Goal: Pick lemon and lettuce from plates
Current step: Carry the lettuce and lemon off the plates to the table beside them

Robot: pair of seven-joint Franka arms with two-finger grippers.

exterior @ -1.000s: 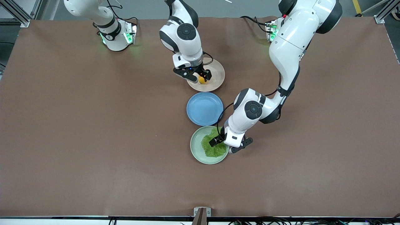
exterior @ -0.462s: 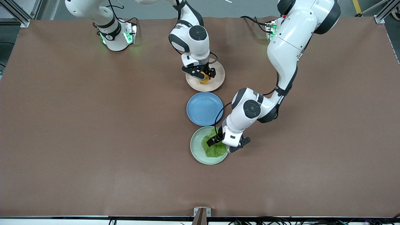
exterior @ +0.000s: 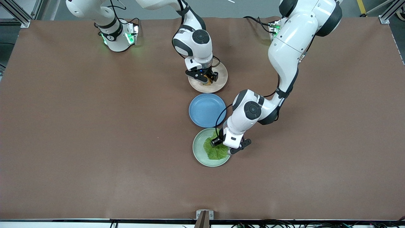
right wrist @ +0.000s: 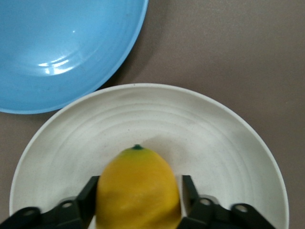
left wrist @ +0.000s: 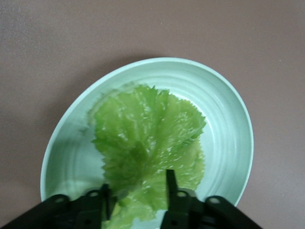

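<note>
— Where's your right gripper (right wrist: pixel 138 191)?

— Down on the beige plate (exterior: pixel 221 76), the one of the three farthest from the front camera. My fingers (right wrist: pixel 88 195) are still closing on the lemon (right wrist: pixel 138 188), one at each flank. The lemon sits on that plate with its long axis running straight out between my fingers, and its small dark tip points away from my palm, toward the blue plate (right wrist: pixel 62 52).

— And the left gripper (left wrist: pixel 138 188)?

— Low over the green plate (exterior: pixel 199 152), the one nearest the front camera, near its middle. The lettuce (left wrist: pixel 147 143) lies flat in that plate. Its paler stem end lies between my fingers (left wrist: pixel 170 183), and the ruffled blade fans away from my palm, so its long axis runs along my reach. The fingers stand a stem's width apart, touching the leaf on both sides; I can't tell whether they truly pinch it.

— What's changed over the last second?

— Both grippers were spread wide then. The right one had the lemon between open fingers with daylight on either side; it has since shifted over the plate's middle, dropped, and drawn in on the fruit. The left one has slid further in over the lettuce and narrowed. The blue plate between the two hasn't moved.
</note>
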